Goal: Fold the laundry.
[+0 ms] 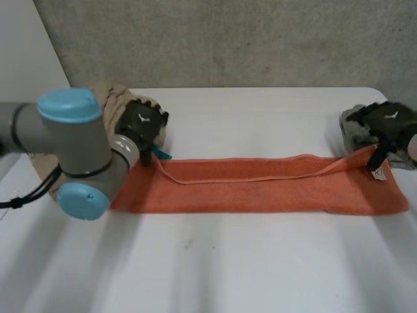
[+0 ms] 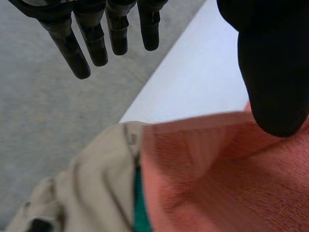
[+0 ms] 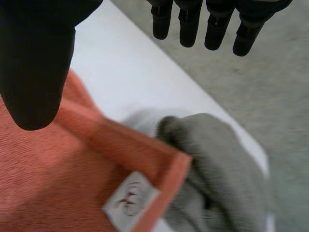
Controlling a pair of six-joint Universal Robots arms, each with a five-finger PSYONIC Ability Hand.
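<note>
The orange towel lies flat across the middle of the desk, doubled along its length, its long axis running left to right and a white label at its far right corner. The left hand is over the far left corner and the right hand over the far right one, both with fingers straight and gripping nothing, though the right thumb may touch the cloth. A beige cloth and a grey cloth crowd the two far ends, while the near desk lies open.
</note>
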